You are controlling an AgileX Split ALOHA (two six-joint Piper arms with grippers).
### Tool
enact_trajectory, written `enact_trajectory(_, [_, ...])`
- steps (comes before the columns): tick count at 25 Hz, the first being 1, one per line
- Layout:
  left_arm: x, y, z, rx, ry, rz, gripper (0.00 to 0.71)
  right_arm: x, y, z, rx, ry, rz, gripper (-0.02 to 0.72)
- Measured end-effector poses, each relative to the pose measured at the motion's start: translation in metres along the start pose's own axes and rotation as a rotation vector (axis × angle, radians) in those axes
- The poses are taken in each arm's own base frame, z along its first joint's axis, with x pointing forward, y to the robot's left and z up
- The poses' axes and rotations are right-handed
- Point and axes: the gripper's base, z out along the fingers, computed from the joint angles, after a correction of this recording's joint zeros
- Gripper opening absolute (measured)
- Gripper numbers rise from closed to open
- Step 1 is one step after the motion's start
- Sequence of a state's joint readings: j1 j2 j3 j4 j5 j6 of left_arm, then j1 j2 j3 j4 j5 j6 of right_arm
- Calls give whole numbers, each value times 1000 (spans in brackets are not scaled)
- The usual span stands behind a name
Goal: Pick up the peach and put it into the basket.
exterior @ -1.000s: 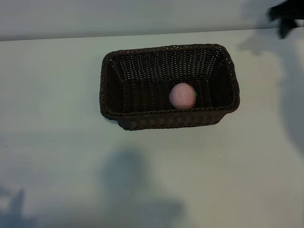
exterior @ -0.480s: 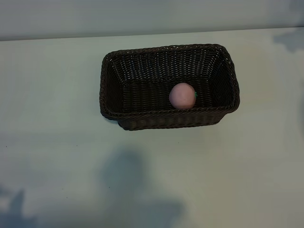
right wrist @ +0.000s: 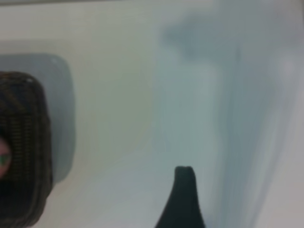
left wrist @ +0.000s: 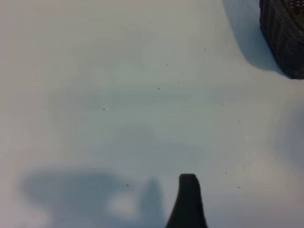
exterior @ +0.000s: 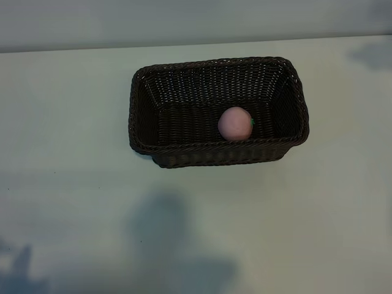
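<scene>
The pink peach (exterior: 235,123) lies inside the dark brown wicker basket (exterior: 141,122), near its front wall and right of centre, with its green stem tip pointing right. Neither gripper shows in the exterior view. In the left wrist view one dark finger (left wrist: 188,199) hangs over bare table, with a corner of the basket (left wrist: 285,38) well away from it. In the right wrist view one dark finger (right wrist: 183,199) also hangs over bare table; the basket's end (right wrist: 23,152) and a sliver of the peach (right wrist: 3,159) sit far off. Both grippers are open and hold nothing.
The basket stands on a pale table (exterior: 196,233). The table's far edge (exterior: 92,49) meets a grey wall just behind the basket. Soft shadows of the arms lie on the table at the front (exterior: 165,245).
The dark tip of the right arm at the exterior view's top right corner has withdrawn out of view. Basket and peach have not moved.
</scene>
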State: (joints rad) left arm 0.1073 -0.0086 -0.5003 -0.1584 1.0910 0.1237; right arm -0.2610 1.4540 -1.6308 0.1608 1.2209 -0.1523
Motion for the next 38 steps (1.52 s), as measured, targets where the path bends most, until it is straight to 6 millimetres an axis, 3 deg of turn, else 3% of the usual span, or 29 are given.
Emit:
enact_trajectory(4, [0,0,0,0,0,0,593,33,12,-55,10,-103,-16,595])
enact_trajectory(11, [0,0,0,0,0,0,593,119,32,-139,33,-319,-49,595])
enact_trajectory(15, [0,0,0,0,0,0,593,166,40,-159,45,-412,-64,595])
enact_trajectory(20, [0,0,0,0,0,0,593,223,45,-157,51,-484,-74,595])
enact_trajectory(30, [0,0,0,0,0,0,593,311,42,-108,-48,-605,-155,595])
enact_trajectory(38, [0,0,0,0,0,0,593,324,34,-85,15,-541,-158,595])
